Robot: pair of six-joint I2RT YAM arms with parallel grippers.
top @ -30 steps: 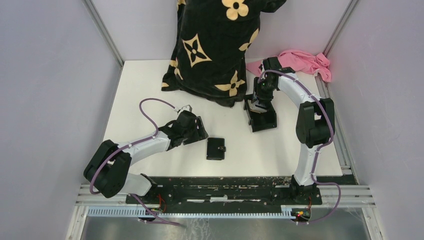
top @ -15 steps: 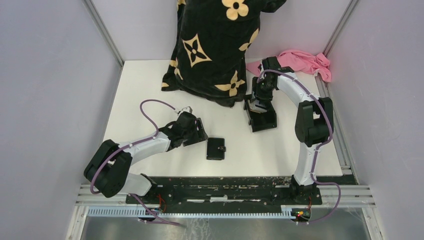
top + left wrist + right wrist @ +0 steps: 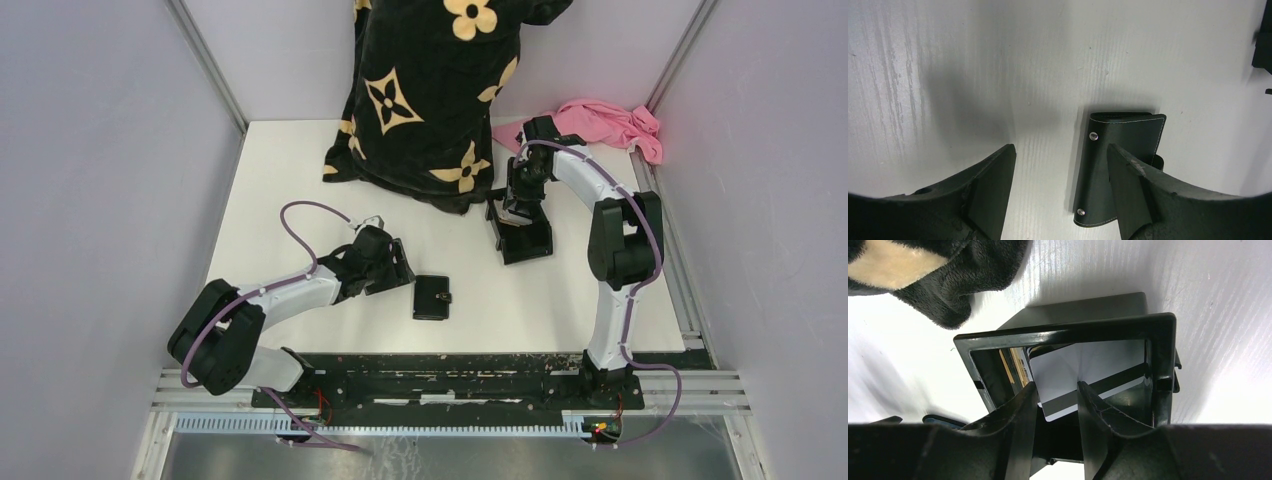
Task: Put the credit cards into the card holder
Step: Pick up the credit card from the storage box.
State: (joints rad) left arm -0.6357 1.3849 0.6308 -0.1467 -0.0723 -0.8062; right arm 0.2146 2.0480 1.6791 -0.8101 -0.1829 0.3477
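The card holder is a small black case lying closed on the white table; in the left wrist view two metal snaps show on it. My left gripper is open and empty just left of it, its right finger beside the holder's left edge. My right gripper reaches into the black tray. Its jaws are slightly apart over a whitish credit card with a dark stripe, lying in the tray. A second card's yellowish edge shows behind it. No blue card is clearly visible.
A black plush blanket with cream flowers hangs onto the table's back, close to the tray; its corner shows in the right wrist view. A pink cloth lies at the back right. Grey walls enclose the table on three sides.
My left gripper has shifted slightly toward the near edge, beside the card holder. My right gripper has barely moved over the tray.
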